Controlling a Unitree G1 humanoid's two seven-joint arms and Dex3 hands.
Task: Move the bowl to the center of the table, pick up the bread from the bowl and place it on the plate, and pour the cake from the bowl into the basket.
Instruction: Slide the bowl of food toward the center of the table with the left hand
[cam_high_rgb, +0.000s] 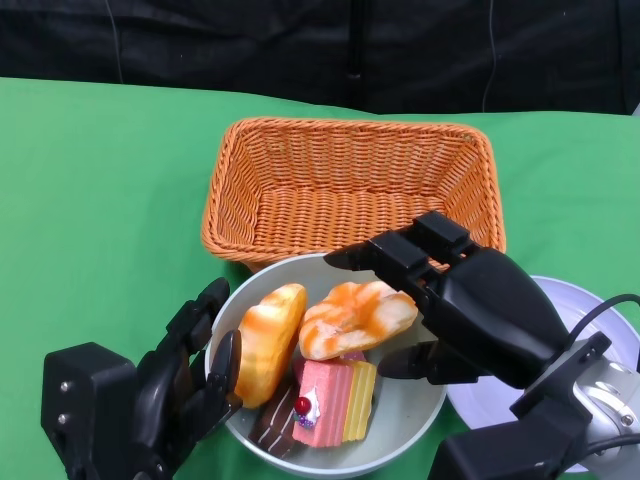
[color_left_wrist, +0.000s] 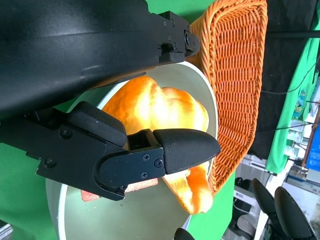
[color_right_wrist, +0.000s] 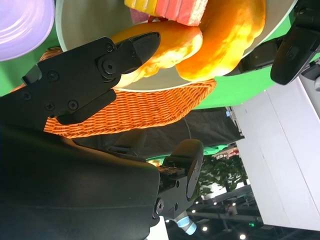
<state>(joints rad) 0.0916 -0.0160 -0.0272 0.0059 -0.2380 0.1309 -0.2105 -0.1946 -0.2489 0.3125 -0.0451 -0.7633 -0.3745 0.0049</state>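
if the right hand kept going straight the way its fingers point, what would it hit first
Most likely nothing in the bowl: the right hand reaches over the right-hand bread, fingers at its top. Whether they already touch is unclear.

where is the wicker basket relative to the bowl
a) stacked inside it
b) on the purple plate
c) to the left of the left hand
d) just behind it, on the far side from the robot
d: in the head view the empty basket stands just beyond the far rim of the bowl, which holds the bread and cake.
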